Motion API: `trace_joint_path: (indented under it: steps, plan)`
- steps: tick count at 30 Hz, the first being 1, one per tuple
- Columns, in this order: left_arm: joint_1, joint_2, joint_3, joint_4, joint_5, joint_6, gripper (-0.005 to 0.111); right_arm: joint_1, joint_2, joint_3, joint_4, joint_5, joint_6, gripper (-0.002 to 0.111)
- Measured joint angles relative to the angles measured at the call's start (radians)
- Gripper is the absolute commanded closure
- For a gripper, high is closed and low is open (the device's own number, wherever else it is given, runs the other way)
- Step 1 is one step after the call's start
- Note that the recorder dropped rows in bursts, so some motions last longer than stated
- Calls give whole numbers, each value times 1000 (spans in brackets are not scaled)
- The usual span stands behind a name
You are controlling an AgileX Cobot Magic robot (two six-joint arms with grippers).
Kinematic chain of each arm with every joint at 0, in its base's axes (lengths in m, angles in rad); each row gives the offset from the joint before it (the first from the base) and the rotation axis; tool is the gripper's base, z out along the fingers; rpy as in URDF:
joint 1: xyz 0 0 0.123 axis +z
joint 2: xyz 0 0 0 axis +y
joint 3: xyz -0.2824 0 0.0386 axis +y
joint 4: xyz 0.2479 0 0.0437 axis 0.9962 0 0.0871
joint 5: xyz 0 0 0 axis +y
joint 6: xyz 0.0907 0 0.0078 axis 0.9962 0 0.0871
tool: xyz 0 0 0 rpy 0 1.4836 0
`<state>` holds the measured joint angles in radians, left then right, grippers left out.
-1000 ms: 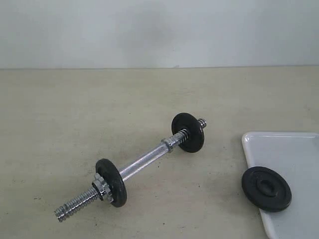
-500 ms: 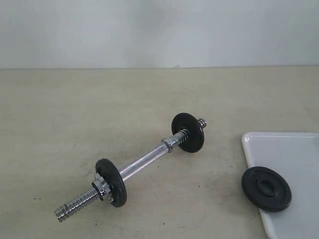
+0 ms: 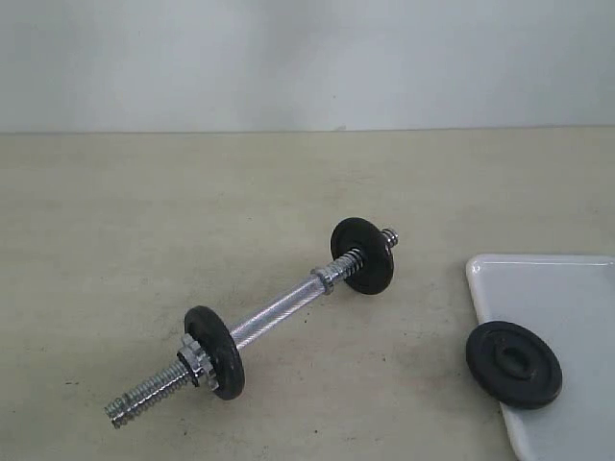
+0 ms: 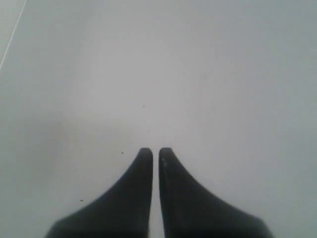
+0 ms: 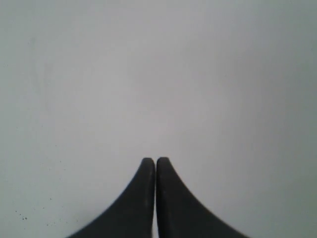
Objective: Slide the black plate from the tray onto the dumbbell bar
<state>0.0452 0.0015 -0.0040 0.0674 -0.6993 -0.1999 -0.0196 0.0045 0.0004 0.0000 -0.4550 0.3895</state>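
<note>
The left gripper (image 4: 155, 151) has its two dark fingers drawn together with only a hairline slit between the tips, and nothing is held. They point at a plain pale surface. The right gripper (image 5: 155, 161) has its tips pressed flush and is likewise empty-handed over the same blank grey-white.

Neither pair of fingers appears in the exterior view, so where the weights lie from them cannot be told.

In that view the black plate (image 3: 514, 364) lies flat across the rim of the white tray (image 3: 567, 288), on the side toward the dumbbell bar (image 3: 279, 312) and part of it over the table (image 3: 144, 211). The bar rests apart from the tray. It carries one disc (image 3: 214, 351) beside a star nut (image 3: 192, 357) and another disc (image 3: 362, 254) near its far end.
</note>
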Motion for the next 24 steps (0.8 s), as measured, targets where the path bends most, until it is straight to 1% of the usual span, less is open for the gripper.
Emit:
trace_joint_path:
  steps: [7,15,17,19,22,24]
  plan:
    - [0,0,0,0,-28,0,102,0,0,0,0,0,4,108]
    - [0,0,0,10,-15,0,102,0,0,0,0,0,9,108]
    - [0,0,0,43,-15,0,102,0,0,0,0,0,30,108]
    - [0,0,0,107,-15,-16,102,0,0,0,0,13,61,108]
    - [0,0,0,201,-10,-132,102,0,0,0,0,50,100,108]
    - [0,0,0,280,20,-220,102,0,0,0,-23,77,132,108]
